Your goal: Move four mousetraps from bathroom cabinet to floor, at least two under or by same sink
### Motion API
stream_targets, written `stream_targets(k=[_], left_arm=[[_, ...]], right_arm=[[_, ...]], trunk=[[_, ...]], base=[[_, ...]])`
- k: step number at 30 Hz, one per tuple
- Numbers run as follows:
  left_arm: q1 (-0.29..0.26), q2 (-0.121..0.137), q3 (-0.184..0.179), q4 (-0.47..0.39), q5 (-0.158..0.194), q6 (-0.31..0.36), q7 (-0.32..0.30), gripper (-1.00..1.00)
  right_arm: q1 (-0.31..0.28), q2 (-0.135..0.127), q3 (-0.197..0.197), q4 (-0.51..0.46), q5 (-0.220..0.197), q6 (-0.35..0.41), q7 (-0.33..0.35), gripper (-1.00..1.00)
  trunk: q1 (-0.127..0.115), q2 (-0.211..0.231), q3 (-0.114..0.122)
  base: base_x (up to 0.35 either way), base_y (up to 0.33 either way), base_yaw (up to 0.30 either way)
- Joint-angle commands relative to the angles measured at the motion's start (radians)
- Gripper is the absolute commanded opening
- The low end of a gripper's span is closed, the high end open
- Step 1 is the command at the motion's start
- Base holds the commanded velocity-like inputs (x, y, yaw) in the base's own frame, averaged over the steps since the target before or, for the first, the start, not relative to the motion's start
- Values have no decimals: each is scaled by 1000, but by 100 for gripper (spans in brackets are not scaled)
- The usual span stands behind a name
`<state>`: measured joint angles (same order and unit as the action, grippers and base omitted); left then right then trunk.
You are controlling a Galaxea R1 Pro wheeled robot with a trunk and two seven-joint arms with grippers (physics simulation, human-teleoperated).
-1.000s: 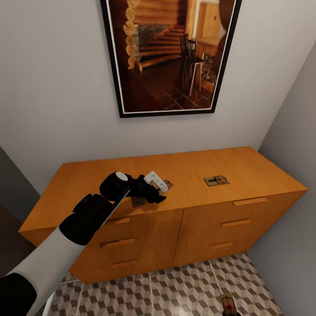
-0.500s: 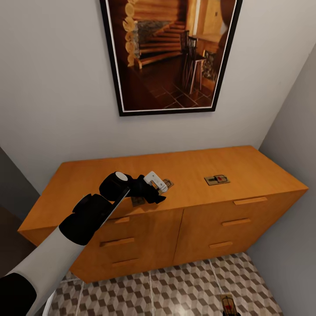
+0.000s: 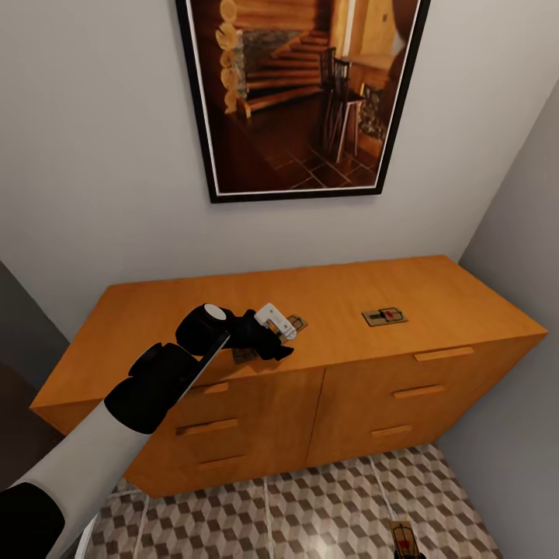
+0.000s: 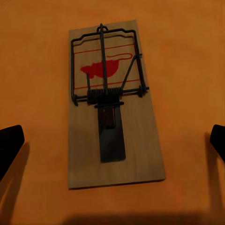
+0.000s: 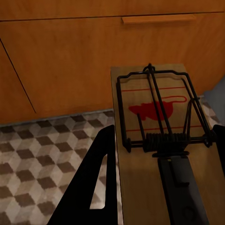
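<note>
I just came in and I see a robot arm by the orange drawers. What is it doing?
The robot is collecting mousetraps. Its left end effector hovers open over one mousetrap on top of the cabinet. Another trap lies further right on the cabinet. The right end effector is shut on a mousetrap, low above the patterned floor before the drawers.

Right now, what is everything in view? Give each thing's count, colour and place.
flat tan wooden mousetraps with dark wire bars and a red spot: four; three on the cabinet top, two of them by the left tool; one in the right tool
wide orange-brown wooden cabinet: one, against the wall
tiled floor: brown, beige and white cubes, below the cabinet
dark-framed picture: one, on the wall above the cabinet
left tool: black, open, over a mousetrap
right tool: black, shut on a mousetrap, above the floor
</note>
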<state>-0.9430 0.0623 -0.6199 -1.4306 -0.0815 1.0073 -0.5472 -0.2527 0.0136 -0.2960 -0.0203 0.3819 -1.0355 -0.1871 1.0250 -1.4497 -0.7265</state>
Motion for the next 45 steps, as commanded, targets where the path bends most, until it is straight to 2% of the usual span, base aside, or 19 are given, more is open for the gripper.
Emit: stream_targets(k=[1,17,45], left_arm=[[0,1,-1,-1,-14,2,-8,100],[0,1,-1,7,-14,2,-8,100],[0,5,-2,21,-13,2,-8,100]], right_arm=[[0,0,-3,0,9,-2,-6,-100],[0,0,-3,0,9,-2,-6,-100],[0,0,-3,0,9,-2,-6,-100]], trunk=[[0,0,-2],[0,0,-11],[0,0,-12]], base=[[0,0,0],[0,0,0],[0,0,0]])
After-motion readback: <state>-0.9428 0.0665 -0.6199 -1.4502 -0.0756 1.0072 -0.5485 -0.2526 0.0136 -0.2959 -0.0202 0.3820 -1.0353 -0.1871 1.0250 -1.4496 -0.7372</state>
